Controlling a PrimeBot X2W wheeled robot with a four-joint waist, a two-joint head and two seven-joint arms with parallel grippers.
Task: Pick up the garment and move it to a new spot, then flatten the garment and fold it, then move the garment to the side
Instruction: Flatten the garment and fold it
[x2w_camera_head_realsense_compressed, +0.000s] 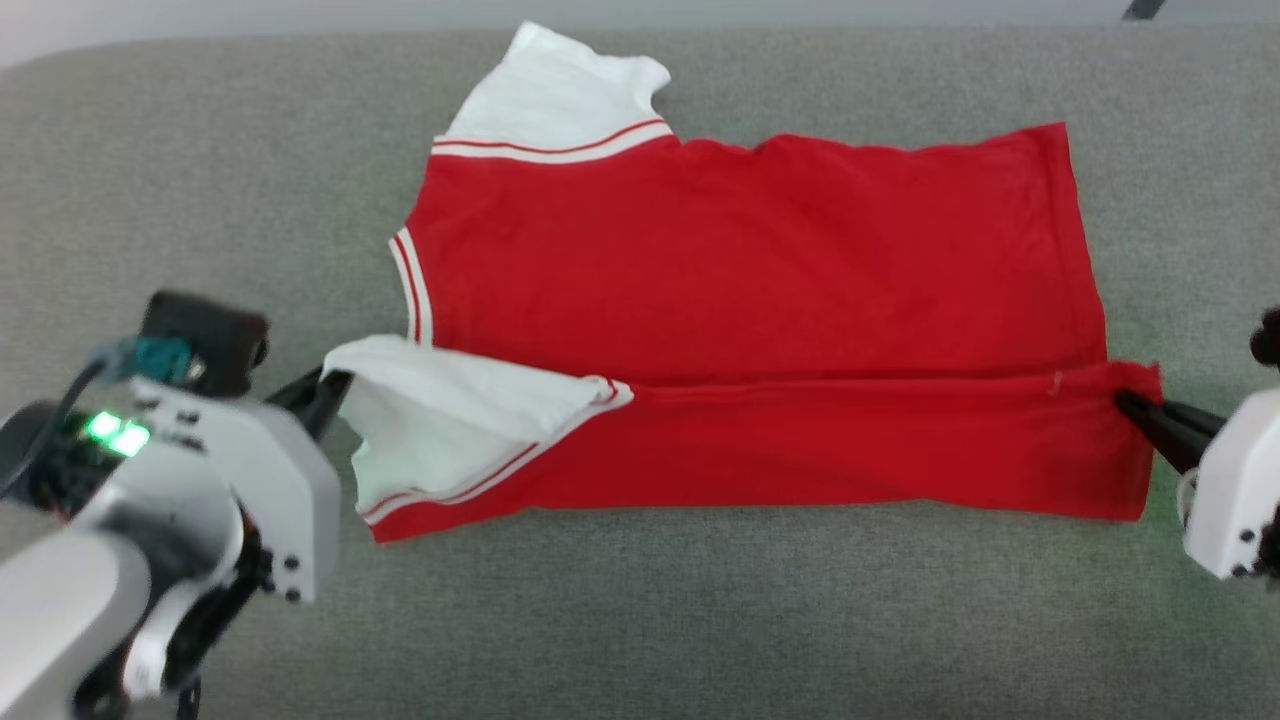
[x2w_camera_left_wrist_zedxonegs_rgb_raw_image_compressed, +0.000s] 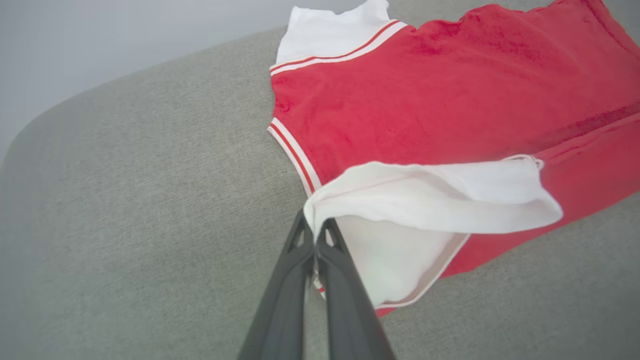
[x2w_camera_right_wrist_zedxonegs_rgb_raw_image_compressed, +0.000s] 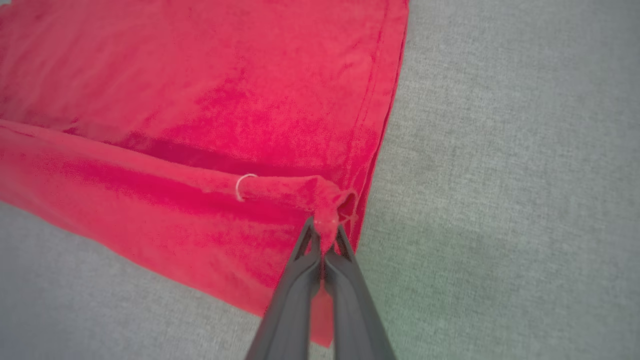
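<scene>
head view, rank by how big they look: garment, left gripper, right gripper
1. garment, by far.
2. left gripper, bulky and close to the camera.
3. right gripper, but the picture edge cuts it off, so second versus third is unsure.

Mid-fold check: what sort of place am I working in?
Probably an indoor room or test space, folding on a sofa-like padded seat: the surface is grey woven upholstery with a rounded corner, a plain pale wall stands behind it, and the red garment lies spread on it.
</scene>
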